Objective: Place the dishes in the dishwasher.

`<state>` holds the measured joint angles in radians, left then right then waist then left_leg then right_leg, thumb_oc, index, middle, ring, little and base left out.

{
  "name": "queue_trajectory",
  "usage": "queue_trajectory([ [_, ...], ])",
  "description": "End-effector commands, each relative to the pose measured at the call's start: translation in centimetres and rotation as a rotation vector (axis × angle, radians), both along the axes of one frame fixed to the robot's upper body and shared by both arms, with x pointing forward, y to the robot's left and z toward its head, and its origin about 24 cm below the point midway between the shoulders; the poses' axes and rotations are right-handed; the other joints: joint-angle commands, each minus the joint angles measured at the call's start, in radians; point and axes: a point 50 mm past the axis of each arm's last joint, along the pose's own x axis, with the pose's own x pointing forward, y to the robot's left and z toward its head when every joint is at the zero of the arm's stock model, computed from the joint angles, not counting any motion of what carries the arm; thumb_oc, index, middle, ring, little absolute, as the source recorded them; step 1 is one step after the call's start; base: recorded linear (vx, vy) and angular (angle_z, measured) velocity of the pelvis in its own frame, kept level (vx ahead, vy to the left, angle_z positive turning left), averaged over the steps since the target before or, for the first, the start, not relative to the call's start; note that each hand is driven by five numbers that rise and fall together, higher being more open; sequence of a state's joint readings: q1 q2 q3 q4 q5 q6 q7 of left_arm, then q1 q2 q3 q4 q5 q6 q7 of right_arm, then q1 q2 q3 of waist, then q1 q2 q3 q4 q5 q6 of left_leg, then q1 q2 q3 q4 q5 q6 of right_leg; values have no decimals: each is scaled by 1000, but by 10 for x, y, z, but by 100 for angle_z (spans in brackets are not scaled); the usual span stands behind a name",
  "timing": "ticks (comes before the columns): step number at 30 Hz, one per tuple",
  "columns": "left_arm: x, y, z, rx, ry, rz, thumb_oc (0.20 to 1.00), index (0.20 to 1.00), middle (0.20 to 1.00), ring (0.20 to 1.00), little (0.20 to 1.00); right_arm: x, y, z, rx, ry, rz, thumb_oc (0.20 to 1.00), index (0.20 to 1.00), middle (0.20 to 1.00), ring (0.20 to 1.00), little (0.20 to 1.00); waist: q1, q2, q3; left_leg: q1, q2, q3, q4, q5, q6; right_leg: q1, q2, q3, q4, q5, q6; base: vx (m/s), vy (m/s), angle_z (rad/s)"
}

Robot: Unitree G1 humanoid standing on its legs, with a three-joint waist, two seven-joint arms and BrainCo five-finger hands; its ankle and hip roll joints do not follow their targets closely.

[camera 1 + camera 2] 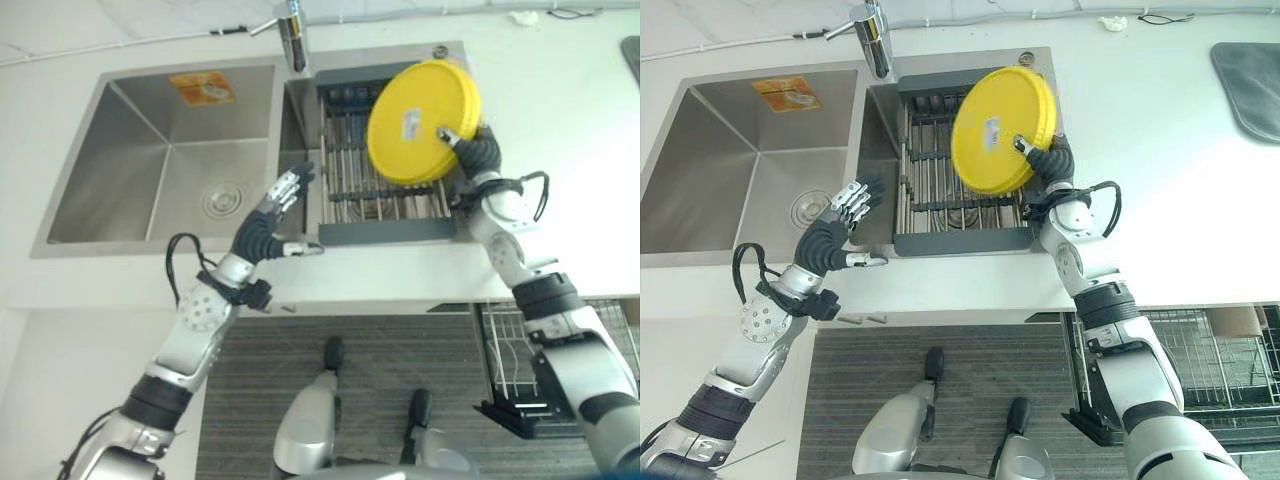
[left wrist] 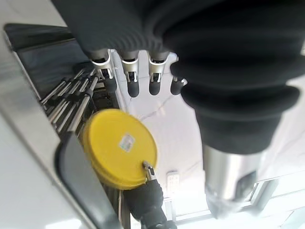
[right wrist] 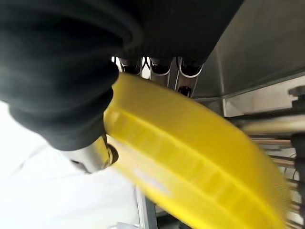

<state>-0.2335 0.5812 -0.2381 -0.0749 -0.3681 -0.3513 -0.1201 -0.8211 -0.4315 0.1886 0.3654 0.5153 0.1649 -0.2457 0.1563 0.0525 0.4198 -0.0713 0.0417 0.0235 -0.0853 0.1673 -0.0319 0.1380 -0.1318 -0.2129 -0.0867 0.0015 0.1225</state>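
Observation:
A round yellow plate (image 1: 420, 120) with a small white label hangs tilted, underside up, above the dish rack (image 1: 383, 232) set into the counter. My right hand (image 1: 472, 148) is shut on the plate's right rim, thumb on the underside and fingers behind; the plate (image 3: 190, 162) also shows past the right hand's fingers (image 3: 159, 71). My left hand (image 1: 285, 190) hovers open over the strip between the sink and the rack, fingers (image 2: 133, 78) straight and apart from everything. The plate (image 2: 120, 148) also shows in the left wrist view.
A deep steel sink (image 1: 165, 150) with a drain lies left of the rack. A tap (image 1: 292, 35) stands behind the rack. A wire basket (image 1: 1230, 345) sits low at the right, below the white counter (image 1: 1180, 170). A grey mat (image 1: 1248, 75) lies far right.

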Motion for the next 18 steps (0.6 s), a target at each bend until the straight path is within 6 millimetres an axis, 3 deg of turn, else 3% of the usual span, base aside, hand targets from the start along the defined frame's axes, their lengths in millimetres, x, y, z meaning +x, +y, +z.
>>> queue_trajectory([
  [1,-3,-11,17,-38,-105,-55,1000,1000,1000,1000,1000,1,-15,38,-65,-117,-49,200,200,200,200,200,28,15,-35,30,-20,-39,49,-126,8,-130,-45,-30,164,-27,8,-20,-1,8],
  [7,-2,-12,17,-39,-107,-56,1000,1000,1000,1000,1000,1,-13,37,-12,-119,-11,200,200,200,200,200,26,16,-36,33,-18,-35,48,-127,8,-129,-44,-30,166,-29,7,-7,2,4],
  [12,-2,-12,16,-46,-104,-59,1000,1000,1000,1000,1000,-1,1,30,194,-69,136,200,200,200,200,200,25,12,-41,39,-16,-34,42,-126,8,-123,-41,-31,161,-30,6,0,0,0],
  [18,-4,-14,12,-48,-91,-68,1000,1000,1000,1000,1000,-10,20,28,566,-95,357,200,200,200,200,200,22,8,-51,53,-12,-25,36,-126,10,-109,-38,-32,151,-30,4,0,0,0],
])
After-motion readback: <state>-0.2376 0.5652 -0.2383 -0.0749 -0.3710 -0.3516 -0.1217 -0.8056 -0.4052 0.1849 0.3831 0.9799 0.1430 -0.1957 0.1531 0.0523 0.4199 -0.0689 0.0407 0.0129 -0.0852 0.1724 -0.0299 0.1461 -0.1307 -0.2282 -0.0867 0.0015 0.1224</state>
